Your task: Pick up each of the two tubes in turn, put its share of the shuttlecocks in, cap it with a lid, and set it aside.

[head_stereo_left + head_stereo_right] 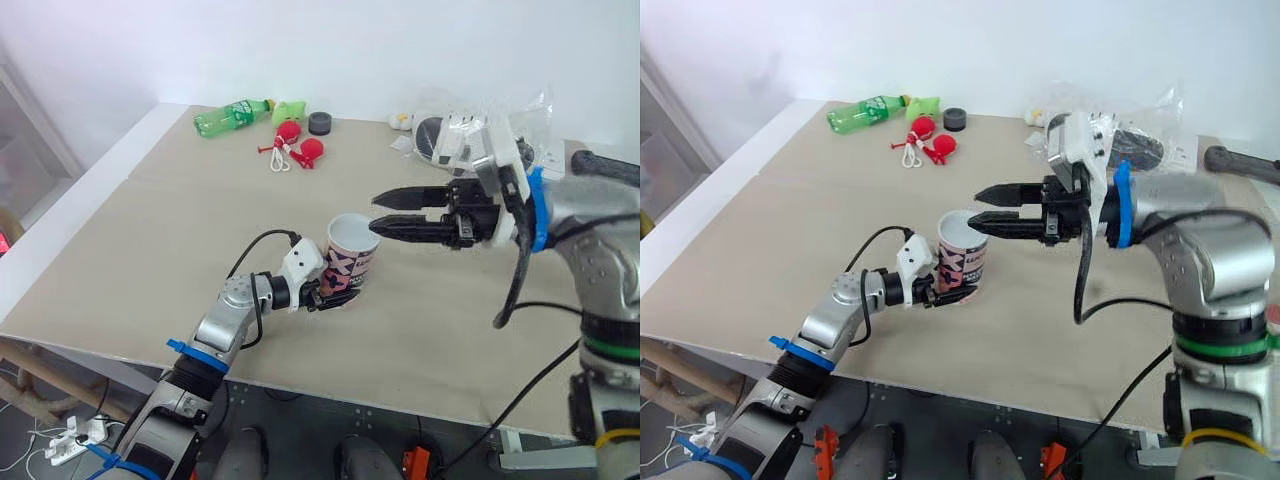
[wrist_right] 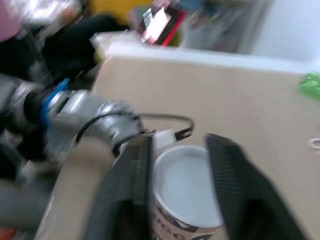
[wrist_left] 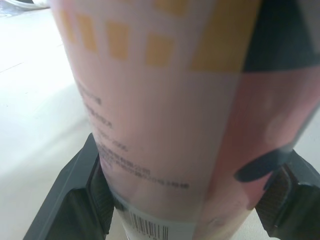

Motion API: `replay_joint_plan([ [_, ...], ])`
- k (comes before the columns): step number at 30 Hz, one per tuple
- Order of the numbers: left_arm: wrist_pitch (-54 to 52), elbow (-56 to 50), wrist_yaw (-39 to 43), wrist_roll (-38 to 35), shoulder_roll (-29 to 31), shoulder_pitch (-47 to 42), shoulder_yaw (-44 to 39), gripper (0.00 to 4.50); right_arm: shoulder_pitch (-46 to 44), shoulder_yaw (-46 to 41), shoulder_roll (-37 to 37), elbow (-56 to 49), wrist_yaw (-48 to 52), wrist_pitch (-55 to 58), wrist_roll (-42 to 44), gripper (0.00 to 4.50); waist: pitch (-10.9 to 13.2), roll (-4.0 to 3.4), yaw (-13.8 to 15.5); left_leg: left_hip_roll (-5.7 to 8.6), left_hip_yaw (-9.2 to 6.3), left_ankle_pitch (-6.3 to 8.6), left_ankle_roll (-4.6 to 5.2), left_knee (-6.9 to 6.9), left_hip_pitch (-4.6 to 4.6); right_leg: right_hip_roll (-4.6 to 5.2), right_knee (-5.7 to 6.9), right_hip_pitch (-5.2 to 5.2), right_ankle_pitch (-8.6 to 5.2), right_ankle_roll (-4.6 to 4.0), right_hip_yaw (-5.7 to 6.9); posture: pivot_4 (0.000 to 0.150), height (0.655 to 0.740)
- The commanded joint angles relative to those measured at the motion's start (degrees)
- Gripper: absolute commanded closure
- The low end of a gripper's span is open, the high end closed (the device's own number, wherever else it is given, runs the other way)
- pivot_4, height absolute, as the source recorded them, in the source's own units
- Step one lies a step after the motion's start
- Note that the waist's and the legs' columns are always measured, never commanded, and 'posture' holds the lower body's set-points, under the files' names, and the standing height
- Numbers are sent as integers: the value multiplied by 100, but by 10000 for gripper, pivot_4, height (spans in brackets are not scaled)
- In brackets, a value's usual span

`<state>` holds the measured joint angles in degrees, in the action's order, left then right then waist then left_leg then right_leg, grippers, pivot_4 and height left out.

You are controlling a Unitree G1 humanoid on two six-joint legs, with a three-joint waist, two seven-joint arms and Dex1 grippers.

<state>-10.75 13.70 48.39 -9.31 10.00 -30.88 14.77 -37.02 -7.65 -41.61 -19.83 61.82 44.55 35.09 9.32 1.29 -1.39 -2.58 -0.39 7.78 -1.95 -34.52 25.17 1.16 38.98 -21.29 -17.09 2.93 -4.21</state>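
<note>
Left eye view: left gripper pinches the tube upright on the surface, likely steadying its mouth for the spread right gripper.

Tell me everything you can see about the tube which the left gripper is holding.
The tube is a short, cardboard-looking cylinder, pink and white with black shapes, yellow squares, small print and a barcode near its base. It is about upright, seemingly resting on the beige table, with its top open and its inside white. The left gripper clamps its lower part from both sides. The open right gripper hovers at its rim; contact cannot be judged.
</note>
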Motion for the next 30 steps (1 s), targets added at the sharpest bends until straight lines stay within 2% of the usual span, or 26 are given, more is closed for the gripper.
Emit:
replay_joint_plan([
  [1,79,340,-79,8,51,70,-153,14362,876,-537,305,-522,-778,-378,-60,8349,0,3,2,0,0,0,0,0,0,-1,0,1,-1,2,0,1500,7400],
  [2,139,393,-97,23,58,74,-157,10386,1141,-612,358,-612,-915,-469,-91,2425,2,0,2,2,2,0,0,0,3,0,0,0,-2,3,-3,1500,7400],
  [3,166,420,-80,17,73,93,-157,6174,1421,-663,375,-701,-1018,-569,-141,0,2,-4,1,3,5,0,0,-1,3,1,1,-2,-1,5,-7,1500,7400],
  [4,190,436,-42,19,105,120,-145,2688,1690,-690,348,-782,-1069,-618,-158,0,5,-6,-17,4,7,0,0,-1,3,2,0,-2,0,9,-9,1500,7400],
  [5,208,450,-8,23,140,142,-137,1056,1901,-690,313,-840,-1105,-662,-183,0,7,-7,-36,4,11,0,1,0,2,0,0,-7,3,12,-15,1500,7400],
  [9,269,418,135,-6,318,295,-187,1056,2624,-700,532,-1038,-1499,-856,-226,0,9,-3,-69,-2,3,0,1,1,0,-9,0,-3,-18,40,-11,1500,7400],
  [16,317,152,335,-110,646,623,-319,1056,3284,290,1219,-1144,-2129,-1553,-886,0,9,-9,-133,-19,2,0,0,10,-10,-29,1,-4,-22,30,-16,1500,7400],
  [20,282,-261,603,-382,1035,1003,-590,1056,3262,984,1658,-558,-2251,-2149,-1399,0,7,-5,-156,-29,4,1,-1,10,-13,-36,2,-6,-20,25,-18,1500,7400],
  [26,113,-891,900,-813,1612,1507,-1004,1056,2963,1391,1983,165,-2303,-2674,-1764,0,11,-7,-127,-40,8,1,-2,14,-11,-40,2,-11,-20,12,-16,1500,7400],
  [30,-316,-1779,1057,-1380,2107,1961,-1503,1056,2631,1508,2267,823,-2444,-2995,-1991,0,17,3,-143,-53,18,5,-7,14,-8,-41,1,-20,-19,0,-15,1500,7400],
])
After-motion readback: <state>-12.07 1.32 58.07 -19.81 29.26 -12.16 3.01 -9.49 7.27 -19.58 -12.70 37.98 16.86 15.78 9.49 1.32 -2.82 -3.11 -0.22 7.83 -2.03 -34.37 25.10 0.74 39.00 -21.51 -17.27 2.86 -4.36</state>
